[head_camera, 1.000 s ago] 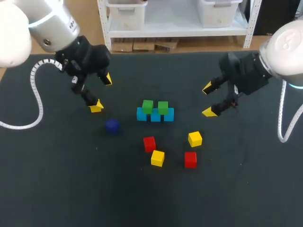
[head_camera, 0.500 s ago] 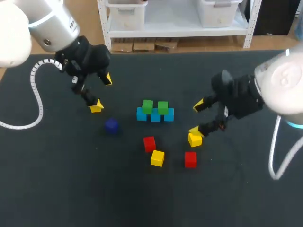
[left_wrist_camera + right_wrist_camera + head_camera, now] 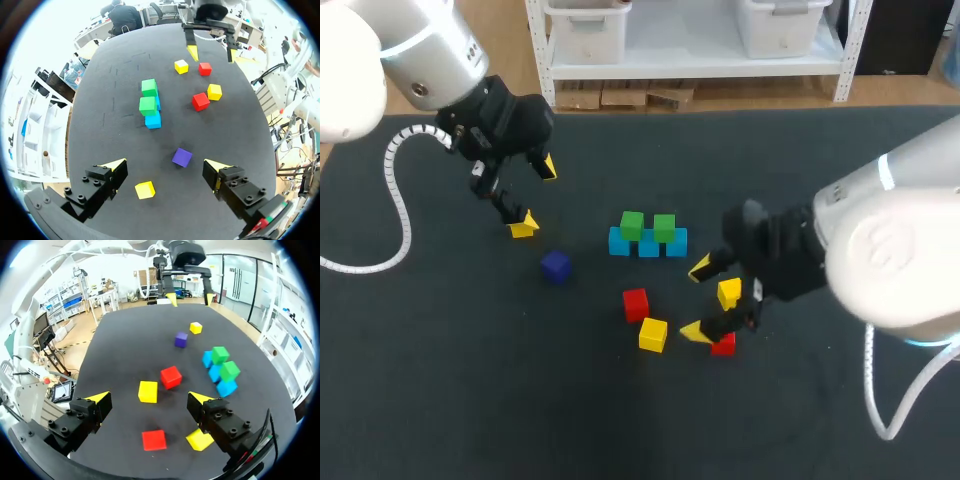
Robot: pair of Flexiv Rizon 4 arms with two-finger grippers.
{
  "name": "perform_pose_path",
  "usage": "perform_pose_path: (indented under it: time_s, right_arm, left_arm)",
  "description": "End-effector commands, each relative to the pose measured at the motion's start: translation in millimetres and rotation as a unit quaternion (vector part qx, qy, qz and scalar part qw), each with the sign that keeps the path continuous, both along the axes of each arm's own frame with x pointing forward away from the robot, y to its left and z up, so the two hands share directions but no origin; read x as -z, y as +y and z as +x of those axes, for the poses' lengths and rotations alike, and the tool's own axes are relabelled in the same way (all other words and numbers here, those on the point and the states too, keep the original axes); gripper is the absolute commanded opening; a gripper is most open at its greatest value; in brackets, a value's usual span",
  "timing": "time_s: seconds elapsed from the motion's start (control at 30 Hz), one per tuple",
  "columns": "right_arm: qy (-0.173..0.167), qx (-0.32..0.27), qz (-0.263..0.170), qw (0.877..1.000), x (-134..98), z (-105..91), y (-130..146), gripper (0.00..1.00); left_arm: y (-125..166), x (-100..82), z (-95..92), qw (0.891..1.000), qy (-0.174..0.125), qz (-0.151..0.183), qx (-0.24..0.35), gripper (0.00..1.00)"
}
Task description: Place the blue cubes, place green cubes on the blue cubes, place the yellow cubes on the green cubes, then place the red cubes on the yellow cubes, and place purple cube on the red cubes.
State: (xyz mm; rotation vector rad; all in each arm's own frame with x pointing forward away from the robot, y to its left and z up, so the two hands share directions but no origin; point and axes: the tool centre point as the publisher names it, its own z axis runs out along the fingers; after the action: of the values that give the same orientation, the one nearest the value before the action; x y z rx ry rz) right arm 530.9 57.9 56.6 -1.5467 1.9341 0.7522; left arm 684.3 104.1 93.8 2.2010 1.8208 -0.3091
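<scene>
Head view, black table (image 3: 470, 400), purple cube (image 3: 556, 266)

Right hand (image 3: 696, 300) moved inward, beside yellow cube (image 3: 729, 292).

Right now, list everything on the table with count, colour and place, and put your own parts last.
blue cubes: three, light blue, side by side in a row at mid-table.
green cubes: two, green, on top of the blue row.
yellow cubes: three, yellow; one loose in front of the row, one under the right gripper, one on the table under the left gripper.
red cubes: two, red; one in front of the row, one under the right gripper.
purple cube: one, dark purple, alone to the row's left.
table: one, black.
left gripper: one, yellow-tipped, open, above the table's left.
right gripper: one, yellow-tipped, open, low over the loose cubes.
</scene>
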Motion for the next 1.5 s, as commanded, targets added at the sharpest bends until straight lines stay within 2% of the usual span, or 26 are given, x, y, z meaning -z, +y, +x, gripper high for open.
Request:
perform_pose_path:
  time_s: [0.03,0.53,1.03,1.1,1.23,1.27,1.33,1.5]
  right_arm:
    - [0.006,-0.002,-0.006,1.000,11.2,0.7,13.9,1.00]
    - [0.016,-0.006,-0.032,0.999,45.3,-10.6,30.0,1.00]
    - [0.010,0.002,-0.041,0.999,54.4,-4.4,36.5,1.00]
    - [0.010,0.003,-0.041,0.999,54.5,-3.5,36.4,0.93]
    - [0.010,0.003,-0.042,0.999,54.7,-2.7,36.5,0.64]
    - [0.010,0.003,-0.043,0.999,54.9,-2.5,36.6,0.62]
    - [0.011,0.002,-0.043,0.999,55.9,-1.8,36.9,0.51]
    - [0.013,0.002,-0.044,0.999,57.8,-0.7,37.1,0.48]
  left_arm:
    - [1.2,0.6,-0.9,1.000,-0.001,-0.002,0.001,1.00]
    - [1.2,0.6,-0.9,1.000,-0.001,-0.002,0.001,1.00]
    - [1.2,0.6,-0.9,1.000,-0.001,-0.002,0.001,1.00]
    - [1.2,0.6,-0.9,1.000,-0.001,-0.002,0.001,1.00]
    - [1.2,0.6,-0.9,1.000,-0.001,-0.002,0.001,1.00]
    - [1.2,0.6,-0.9,1.000,-0.001,-0.002,0.001,1.00]
    - [1.2,0.6,-0.9,1.000,-0.001,-0.002,0.001,1.00]
    - [1.2,0.6,-0.9,1.000,-0.001,-0.002,0.001,1.00]
